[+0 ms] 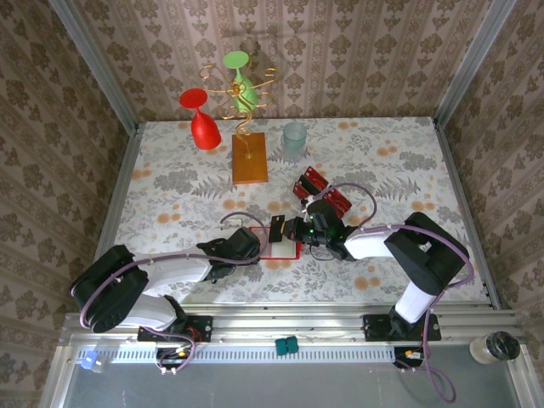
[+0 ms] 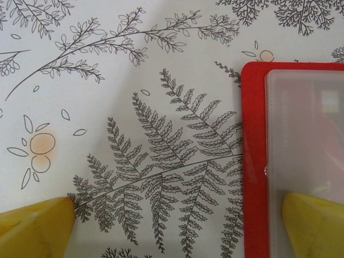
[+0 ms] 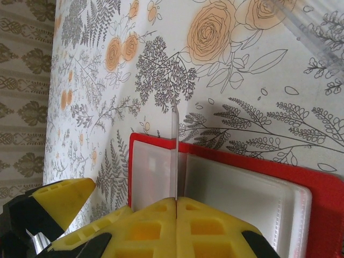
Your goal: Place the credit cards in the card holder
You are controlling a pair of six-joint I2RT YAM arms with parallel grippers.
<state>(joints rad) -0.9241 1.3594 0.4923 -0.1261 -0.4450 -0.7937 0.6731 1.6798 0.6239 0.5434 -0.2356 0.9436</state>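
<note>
The jaws of the right gripper [image 3: 176, 201] are pinching shut on a thin, stiff credit card [image 3: 174, 145], holding it on edge so that the wrist view is catching only its pale narrow rim. The jaws of the left gripper [image 2: 172, 231] are standing wide and holding nothing. One yellow fingertip [image 2: 314, 226] is hanging over the small glossy red folding card holder [image 2: 252, 161], and the other over the bare flower-printed surface [image 2: 134, 80]. Whether either is touching down cannot be told.

The card holder is lying open and flat in the middle of the surface, between the two grippers, with its frosted clear pocket [image 2: 301, 123] facing up. The step in hand looks to be the insertion of this one card. Its lower edge is sitting at the pocket beside the fold, though whether it is entering the slot cannot be told. The next move is likely calling for tipping the card lower and sliding it under the pocket's lip. The left jaws may need to steady the slick cover, which could skate on the smooth cloth.

More red rectangular cards [image 1: 311, 183] are lying just far-right of the holder, waiting their turn. The holder is showing rounded corners and a shiny moulded rim, and the pocket film is looking soft and milky.
</note>
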